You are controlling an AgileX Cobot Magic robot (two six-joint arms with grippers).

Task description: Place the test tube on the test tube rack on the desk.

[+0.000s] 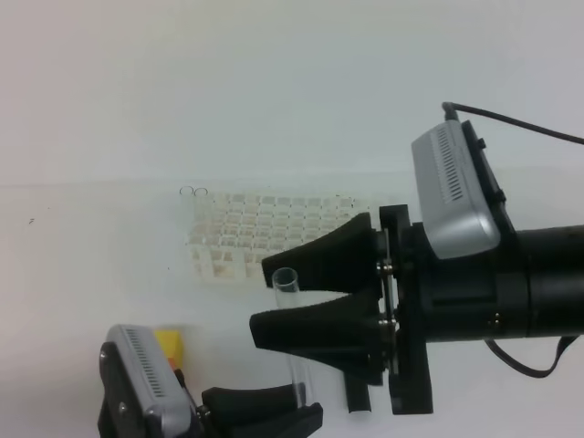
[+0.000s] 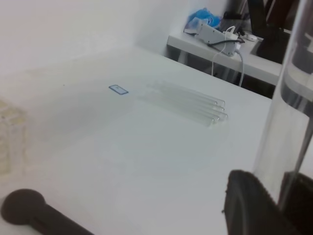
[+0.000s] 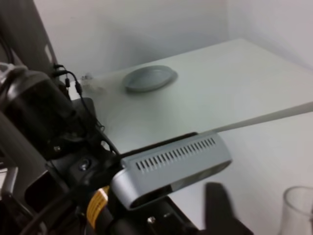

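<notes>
Tube upright near the bottom of the high view, its open rim between the 2 black fingers of the right gripper. We see the fingers spread apart with the rim in the gap; whether they touch the glass we cannot tell. Lower part of the tube runs down to the left gripper, whose fingers sit at its base; the left wrist view shows the glass rising between dark pads, so we read that gripper as clenched on the tube.

Rack stands on the desk just behind the tube, beyond the right gripper's fingertips. We note 2 small clear rims at the rack's back left corner.

Left wrist view: spare clear tubes lying side by side on the desk, and a black round-headed stick at the lower left.
</notes>
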